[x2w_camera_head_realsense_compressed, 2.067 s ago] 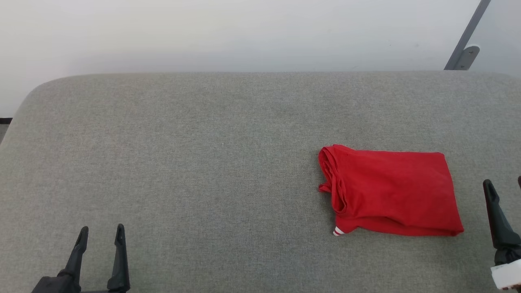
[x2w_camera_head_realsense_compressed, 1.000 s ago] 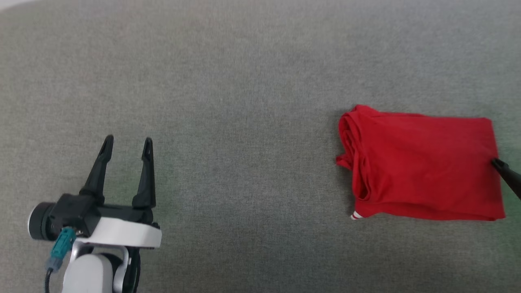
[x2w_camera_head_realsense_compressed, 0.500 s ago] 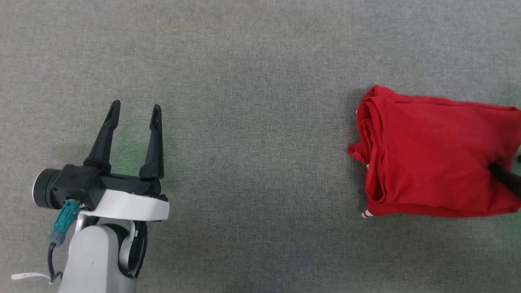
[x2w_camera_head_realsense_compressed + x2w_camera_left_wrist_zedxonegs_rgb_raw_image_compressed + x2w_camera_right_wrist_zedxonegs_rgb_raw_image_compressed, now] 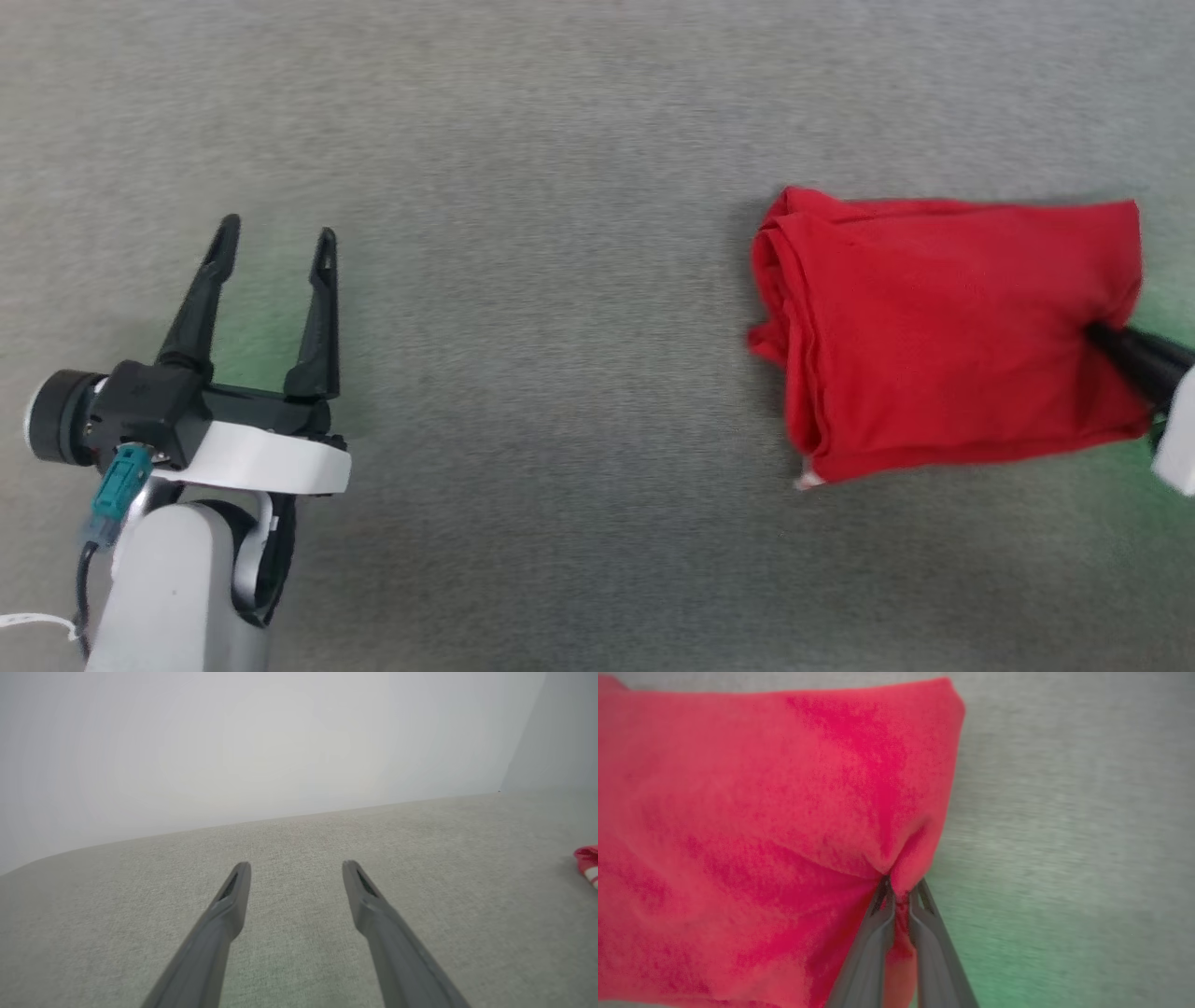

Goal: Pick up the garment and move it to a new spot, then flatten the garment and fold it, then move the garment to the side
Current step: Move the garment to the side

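Currently the garment [image 4: 943,336] lies as a folded red bundle on the grey fabric surface [image 4: 560,373], at the right of the head view. Its layered, rolled edges face the middle of the surface. A scrap of white trim [image 4: 805,481] peeks out at its near left corner.

Right gripper [image 4: 1102,338]: comes in from the right edge of the head view, with its tips at the garment's right-hand edge. In the right wrist view the right gripper [image 4: 899,889] has its two fingers pressed nearly together, with a pinch of red cloth caught between them. The garment [image 4: 761,812] puckers into creases that run toward the pinch. Most of the cloth spreads up and to the left of the fingers in that view, with bare grey surface to their right. Whether the bundle is lifted or resting, I cannot tell.

Left gripper [image 4: 276,231]: at the left of the head view, well apart from the garment, jaws spread wide and holding nothing. The left wrist view shows the left gripper [image 4: 295,865] over bare surface, fingers splayed and pointing toward a pale wall [image 4: 233,742]. The garment [image 4: 587,858] shows as a small red-and-white patch at that view's far right edge.
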Controlling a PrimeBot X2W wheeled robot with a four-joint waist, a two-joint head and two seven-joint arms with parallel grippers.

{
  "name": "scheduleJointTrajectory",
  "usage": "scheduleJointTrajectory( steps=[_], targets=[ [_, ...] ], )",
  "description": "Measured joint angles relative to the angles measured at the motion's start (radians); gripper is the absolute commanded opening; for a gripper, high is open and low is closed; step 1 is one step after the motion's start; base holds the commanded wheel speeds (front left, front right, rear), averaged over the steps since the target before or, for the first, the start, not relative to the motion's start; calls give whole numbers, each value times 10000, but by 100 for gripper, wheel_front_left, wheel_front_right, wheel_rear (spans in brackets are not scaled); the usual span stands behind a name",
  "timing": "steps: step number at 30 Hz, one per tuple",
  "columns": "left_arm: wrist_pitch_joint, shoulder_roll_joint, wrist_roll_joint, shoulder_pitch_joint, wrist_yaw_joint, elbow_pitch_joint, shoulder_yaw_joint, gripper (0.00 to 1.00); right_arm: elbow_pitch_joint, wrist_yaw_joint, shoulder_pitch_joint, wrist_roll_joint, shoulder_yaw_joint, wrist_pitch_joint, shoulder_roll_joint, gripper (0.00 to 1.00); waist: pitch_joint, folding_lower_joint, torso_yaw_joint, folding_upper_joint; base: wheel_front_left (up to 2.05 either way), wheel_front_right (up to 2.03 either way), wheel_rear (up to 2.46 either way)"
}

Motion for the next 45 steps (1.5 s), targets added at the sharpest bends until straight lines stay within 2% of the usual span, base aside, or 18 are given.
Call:
scheduleJointTrajectory(
  steps=[10, 15, 18, 23, 30, 41, 43, 44, 45],
  targets=[
    [2, 1137, 25, -645, 0, -328, -846, 100, 1360, -4, -507, -56, -1875, -1563, -176, 0, 372, 0, -1472, 0, 0, 0, 0],
    [0, 1781, 105, -1943, 0, -441, -1708, 100, 2520, -27, -1350, -209, -2765, -2280, -251, 0, 1064, 0, -1991, 0, 0, 0, 0],
    [2, 2128, 105, -3196, 0, -297, -2479, 100, 3670, -27, -2180, -495, -3070, -2890, -205, 0, 1681, 0, -2328, 0, 0, 0, 0],
    [0, 2360, 102, -4397, 0, -142, -3198, 100, 4934, -27, -3284, -846, -3106, -3705, -211, 0, 2357, 0, -2596, 0, 0, 0, 0],
    [-27, 2456, 98, -5545, 0, -157, -3703, 100, 6640, -27, -4625, -1597, -2794, -4765, -309, 0, 3019, 0, -2665, 0, 0, 0, 0],
    [-27, 2401, 69, -5797, -25, -184, -3710, 100, 8335, -27, -5746, -1931, -1956, -5685, -314, 0, 3166, 0, -2570, 0, 0, 0, 0],
    [-27, 2370, 67, -5783, -25, -127, -3666, 100, 8518, -27, -5823, -1906, -1772, -5785, -387, 33, 3117, 0, -2558, 0, 0, 0, 0],
    [-27, 2347, 54, -5767, -23, -90, -3643, 100, 8581, -27, -5842, -1873, -1722, -5889, -403, 56, 3074, 0, -2550, 0, 0, 0, 0],
    [-27, 2314, 31, -5739, -13, -54, -3616, 100, 8642, -27, -5848, -1850, -1689, -5990, -451, 95, 3020, -1, -2537, 0, 0, 0, 0]
  ],
)
